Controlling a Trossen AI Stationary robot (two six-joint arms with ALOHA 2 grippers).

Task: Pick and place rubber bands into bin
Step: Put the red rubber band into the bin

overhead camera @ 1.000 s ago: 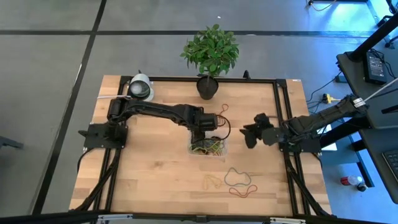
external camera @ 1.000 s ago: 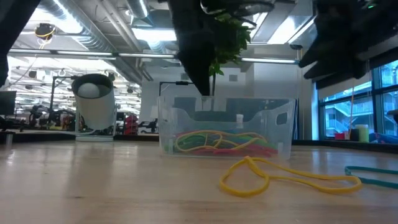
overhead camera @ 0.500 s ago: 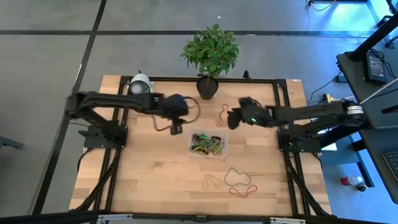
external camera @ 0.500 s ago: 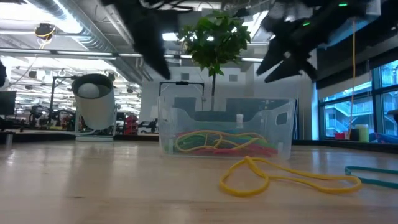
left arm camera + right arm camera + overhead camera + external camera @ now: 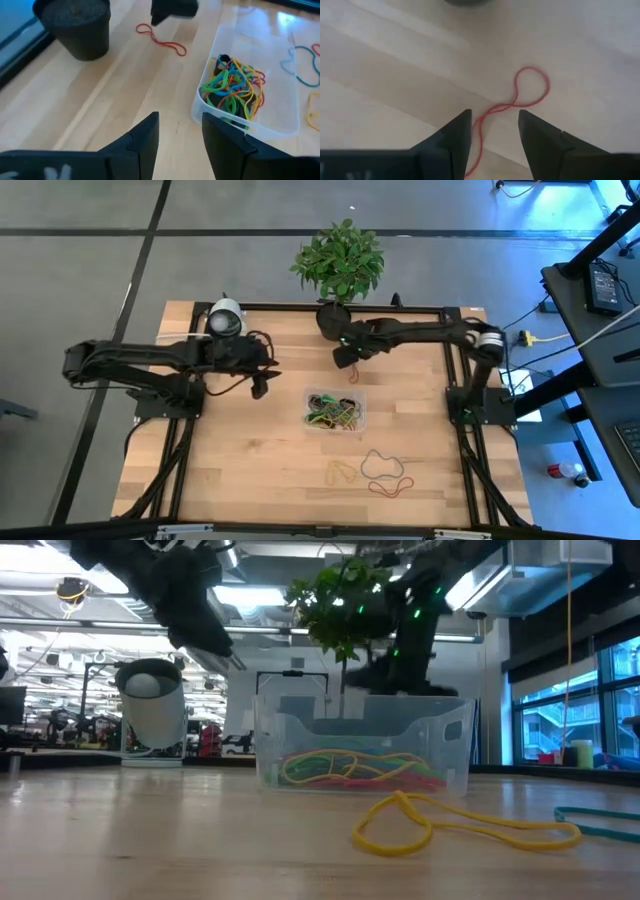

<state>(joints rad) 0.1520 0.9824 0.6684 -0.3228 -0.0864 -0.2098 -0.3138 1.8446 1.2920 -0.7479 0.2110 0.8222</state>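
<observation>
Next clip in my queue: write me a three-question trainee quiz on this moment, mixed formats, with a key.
1. True or false: the right gripper is open above a red rubber band lying on the table.
2. Multiple choice: where is the left gripper?
A. inside the bin
B. clear of the bin, on its left side, empty
C. gripping the plant pot
3. Fill in: the red band under the right gripper lies between the bin and the ____.

Key:
1. True; the wrist view shows the band between its spread fingers, not gripped.
2. B
3. Plant pot
</observation>
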